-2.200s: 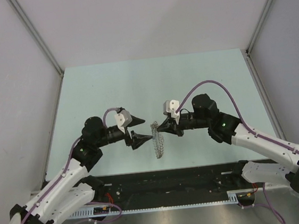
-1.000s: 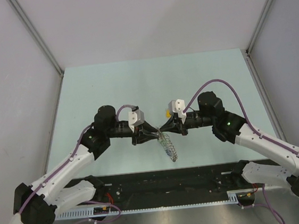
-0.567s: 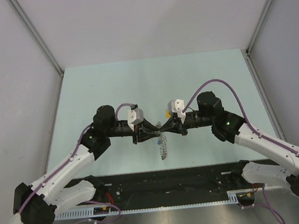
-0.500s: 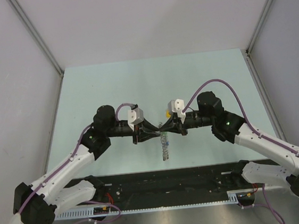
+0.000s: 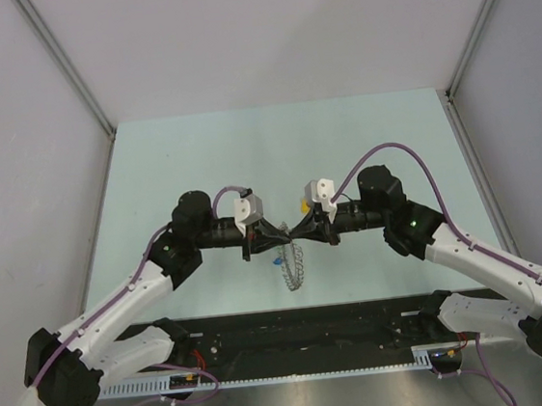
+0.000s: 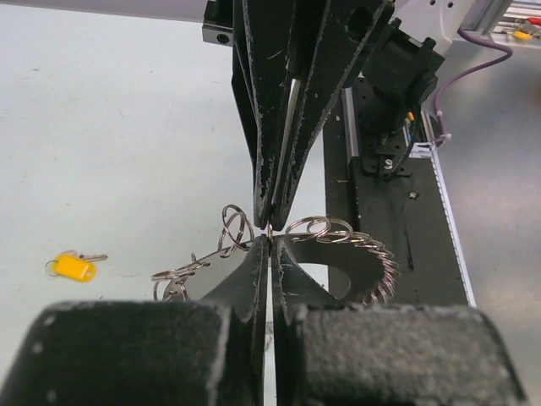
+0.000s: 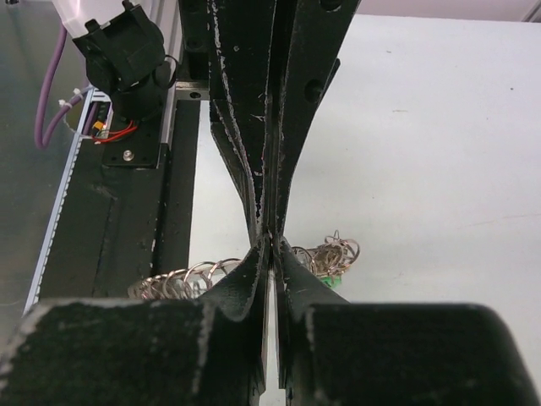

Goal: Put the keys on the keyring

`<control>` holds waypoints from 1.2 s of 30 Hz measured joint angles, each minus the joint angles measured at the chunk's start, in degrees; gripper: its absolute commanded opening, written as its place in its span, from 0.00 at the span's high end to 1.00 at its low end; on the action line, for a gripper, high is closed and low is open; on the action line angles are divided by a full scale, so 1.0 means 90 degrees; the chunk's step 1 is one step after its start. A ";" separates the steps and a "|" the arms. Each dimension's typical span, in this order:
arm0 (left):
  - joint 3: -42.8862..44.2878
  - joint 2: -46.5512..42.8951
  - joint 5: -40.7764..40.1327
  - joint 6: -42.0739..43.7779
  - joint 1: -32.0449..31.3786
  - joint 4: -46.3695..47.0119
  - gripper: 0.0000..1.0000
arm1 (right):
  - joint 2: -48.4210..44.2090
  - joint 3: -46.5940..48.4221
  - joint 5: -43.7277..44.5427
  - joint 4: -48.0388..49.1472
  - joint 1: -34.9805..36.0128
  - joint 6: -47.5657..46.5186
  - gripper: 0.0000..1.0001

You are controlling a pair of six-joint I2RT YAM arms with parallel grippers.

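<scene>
The keyring (image 5: 292, 267), a grey coil of small loops, hangs over the table where my two grippers meet tip to tip. My left gripper (image 5: 282, 238) is shut on one of its wire loops (image 6: 237, 228). My right gripper (image 5: 296, 235) faces it, its fingertips pinched on the same stretch of ring (image 7: 188, 282). One of the keys, the green one (image 7: 335, 277), dangles among the loops below the right gripper. Another, the yellow one (image 6: 74, 267), lies alone on the table behind the grippers (image 5: 304, 202).
A pale green table (image 5: 275, 149) stretches back between grey walls with metal frame bars. A black rail with wiring (image 5: 313, 327) runs along the near edge under the hanging ring. Both arms reach inward from the lower corners.
The left arm came in to meet the right gripper and its jaws closed on the ring. The hanging coil swung from side to side beneath them.
</scene>
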 measured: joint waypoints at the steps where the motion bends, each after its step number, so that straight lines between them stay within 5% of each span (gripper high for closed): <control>1: 0.0000 -0.0024 -0.0049 -0.0002 -0.0010 -0.0005 1.00 | 0.0000 0.0000 0.0007 0.0002 0.0000 0.0044 0.81; 2: 0.0000 -0.0056 -0.0143 -0.0002 -0.0012 -0.0019 1.00 | 0.0000 0.0000 0.0041 0.0017 0.0000 0.0097 0.67; 5: -0.0024 -0.0233 -0.0539 -0.0002 -0.0019 -0.0165 1.00 | -0.0078 0.0000 0.0228 0.0124 -0.0002 0.0328 0.53; 12: -0.0347 -0.0979 -0.1753 -0.0019 -0.0019 -0.0483 1.00 | -0.0440 0.0015 0.1222 0.0304 -0.0386 0.1205 0.29; 21: -0.0515 -0.1766 -0.3019 -0.0032 -0.0019 -0.1401 1.00 | -0.0100 0.0049 0.2630 0.0061 -0.1081 0.2234 0.30; 36: -0.0614 -0.2232 -0.4138 0.0012 0.0034 -0.2385 1.00 | 0.3434 0.0753 0.3808 -0.0226 -0.1508 0.2705 0.47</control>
